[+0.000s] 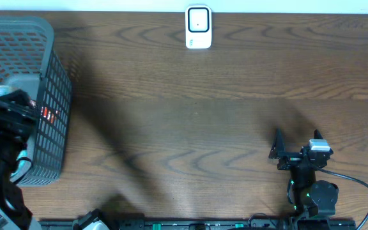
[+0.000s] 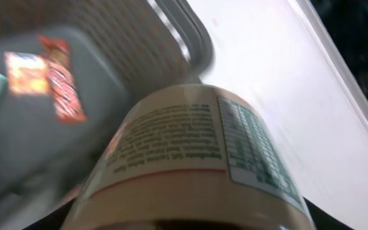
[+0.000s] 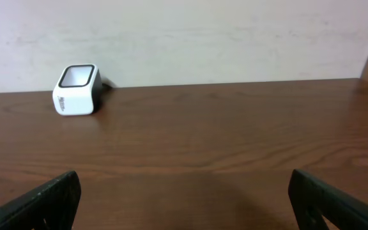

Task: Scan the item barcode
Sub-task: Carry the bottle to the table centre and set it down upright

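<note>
A cream bottle point(image 2: 190, 153) with a printed green-and-white label fills the left wrist view, its base right at the camera. My left gripper point(image 1: 8, 108) is over the grey mesh basket point(image 1: 43, 45) at the table's left edge and is shut on this bottle; its fingers are hidden behind it. The white barcode scanner point(image 1: 198, 27) stands at the far middle of the table and shows far left in the right wrist view point(image 3: 76, 89). My right gripper point(image 1: 297, 145) is held above the table at the front right, open with nothing between its fingers point(image 3: 43, 201).
Small red and orange snack packets lie in the basket behind the bottle. The basket's rim point(image 2: 184, 32) runs just above the bottle. Brown wooden tabletop point(image 1: 190, 134) stretches between the basket, the scanner and the right arm.
</note>
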